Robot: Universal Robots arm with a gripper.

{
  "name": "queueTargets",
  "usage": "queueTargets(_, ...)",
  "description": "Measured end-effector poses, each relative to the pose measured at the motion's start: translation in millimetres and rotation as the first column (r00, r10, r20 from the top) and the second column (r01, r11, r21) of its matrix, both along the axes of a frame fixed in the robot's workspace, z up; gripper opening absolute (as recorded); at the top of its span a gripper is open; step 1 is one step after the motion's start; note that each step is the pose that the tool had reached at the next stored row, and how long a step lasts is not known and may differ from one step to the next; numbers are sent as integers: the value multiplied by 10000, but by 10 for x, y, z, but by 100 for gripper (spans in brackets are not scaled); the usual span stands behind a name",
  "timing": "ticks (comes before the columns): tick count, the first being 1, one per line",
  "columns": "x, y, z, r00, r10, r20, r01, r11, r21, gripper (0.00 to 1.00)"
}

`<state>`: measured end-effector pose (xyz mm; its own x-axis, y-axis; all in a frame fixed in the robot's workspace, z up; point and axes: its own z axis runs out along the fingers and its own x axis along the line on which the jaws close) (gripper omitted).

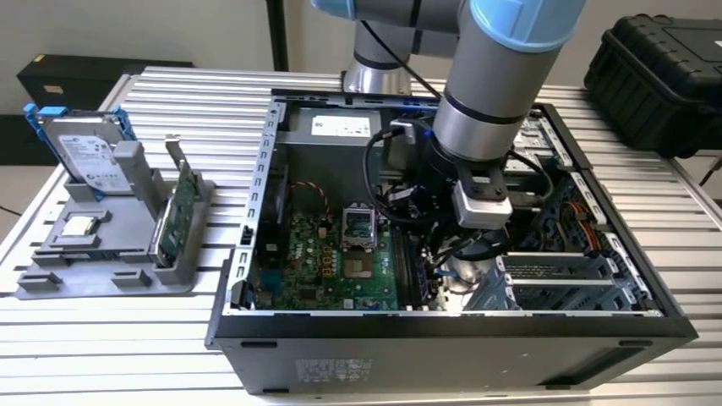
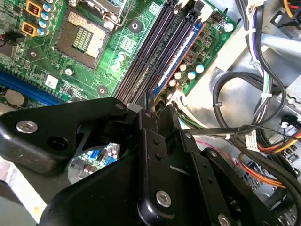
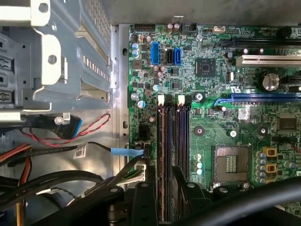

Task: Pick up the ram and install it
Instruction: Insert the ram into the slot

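Note:
My gripper (image 1: pixel 449 254) reaches down into the open computer case (image 1: pixel 451 326), over the motherboard (image 1: pixel 321 254). In both wrist views its black fingers (image 2: pixel 160 117) stand close together on a thin dark stick seen edge-on, the ram (image 2: pixel 149 100). The ram runs in line with the parallel memory slots (image 3: pixel 183 141) and sits over the slot nearest the board's edge (image 3: pixel 164 141). I cannot tell whether it is pressed into that slot. The slots' white clips (image 3: pixel 161 99) show at the far end, and the gripper (image 3: pixel 163 200) straddles the near end.
A grey holder (image 1: pixel 113 245) on the exterior view's left carries a silver hard drive (image 1: pixel 84 152) and a green card (image 1: pixel 172 222). Bundled cables (image 2: pixel 254 94) and a metal drive cage (image 3: pixel 56 56) flank the slots. The processor socket (image 3: pixel 230 162) lies beside them.

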<state>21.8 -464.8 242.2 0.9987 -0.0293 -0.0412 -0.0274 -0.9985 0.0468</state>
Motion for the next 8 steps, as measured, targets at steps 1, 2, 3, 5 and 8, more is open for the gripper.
queueTargets(1,0,0,6,10000,0,1,0,10000,2,100)
queueTargets(2,0,1,8,10000,0,1,0,10000,4,100)
queueTargets(3,0,0,14,10000,0,1,0,10000,2,100)
queueTargets(5,0,0,40,10000,0,0,0,10000,1,100)
queueTargets(8,0,0,86,10000,-1,0,1,10000,2,100)
